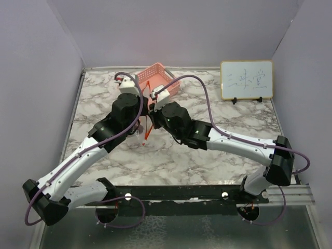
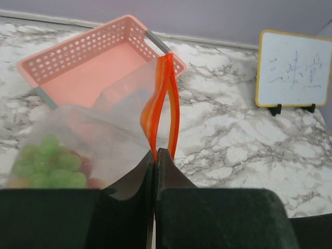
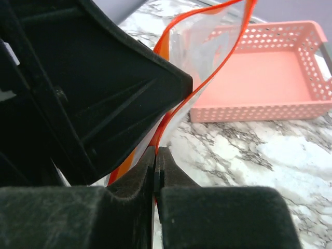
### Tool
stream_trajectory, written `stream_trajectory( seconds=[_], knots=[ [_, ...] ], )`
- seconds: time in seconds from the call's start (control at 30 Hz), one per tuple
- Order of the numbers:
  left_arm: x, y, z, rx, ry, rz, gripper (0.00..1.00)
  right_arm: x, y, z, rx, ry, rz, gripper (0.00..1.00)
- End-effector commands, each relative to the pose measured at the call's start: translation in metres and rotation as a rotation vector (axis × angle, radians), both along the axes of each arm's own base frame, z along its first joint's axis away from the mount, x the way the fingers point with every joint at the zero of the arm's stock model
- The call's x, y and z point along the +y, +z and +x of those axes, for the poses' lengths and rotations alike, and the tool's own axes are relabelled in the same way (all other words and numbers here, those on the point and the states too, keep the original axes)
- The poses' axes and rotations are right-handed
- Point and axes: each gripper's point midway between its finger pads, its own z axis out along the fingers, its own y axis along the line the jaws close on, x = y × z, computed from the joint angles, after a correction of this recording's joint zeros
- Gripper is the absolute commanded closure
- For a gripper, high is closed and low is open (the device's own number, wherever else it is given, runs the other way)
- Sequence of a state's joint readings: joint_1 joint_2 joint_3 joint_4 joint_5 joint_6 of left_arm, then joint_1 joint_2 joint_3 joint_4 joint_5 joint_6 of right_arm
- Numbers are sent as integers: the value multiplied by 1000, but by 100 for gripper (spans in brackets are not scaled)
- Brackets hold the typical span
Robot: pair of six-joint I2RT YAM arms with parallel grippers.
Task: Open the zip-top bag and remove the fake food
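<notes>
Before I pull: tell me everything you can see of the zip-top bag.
The zip-top bag is clear, crinkly plastic with an orange-red zip strip whose two sides bow apart. Both the left pincer and the right pincer are shut on that strip, holding it near the pink basket. Green and red fake food lies inside.

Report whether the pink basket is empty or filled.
Empty: the pink basket shows a bare floor; the fake food sits inside the zip-top bag.

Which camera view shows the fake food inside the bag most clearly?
The left wrist view: the fake food shows green and red through the zip-top bag. In the top external view, the arms hide it. The right wrist view shows the bag's zip strip but no food.
</notes>
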State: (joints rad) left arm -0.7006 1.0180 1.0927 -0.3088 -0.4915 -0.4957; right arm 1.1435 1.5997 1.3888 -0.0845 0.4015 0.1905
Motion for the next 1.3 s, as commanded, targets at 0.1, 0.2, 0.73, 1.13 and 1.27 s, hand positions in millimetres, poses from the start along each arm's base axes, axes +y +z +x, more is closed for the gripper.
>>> stream_trajectory(
  seconds=[0.1,0.2,0.73,1.13,1.27],
  knots=[
    [-69,-71,15,137,-193,-17,100,-87,-88,0,174,-132,-60,99],
    [-96,-105,16,192,-235,-21,100,-125,-125,0,243,-209,-88,99],
    [-171,-133,19,233,-384,-30,100,-207,-121,12,258,-427,-100,63],
    [-167,-132,12,232,-390,-59,100,-155,-108,3,322,-222,78,99],
    [-160,-128,9,226,-379,-62,100,-153,-119,12,347,-213,117,99]
  ],
)
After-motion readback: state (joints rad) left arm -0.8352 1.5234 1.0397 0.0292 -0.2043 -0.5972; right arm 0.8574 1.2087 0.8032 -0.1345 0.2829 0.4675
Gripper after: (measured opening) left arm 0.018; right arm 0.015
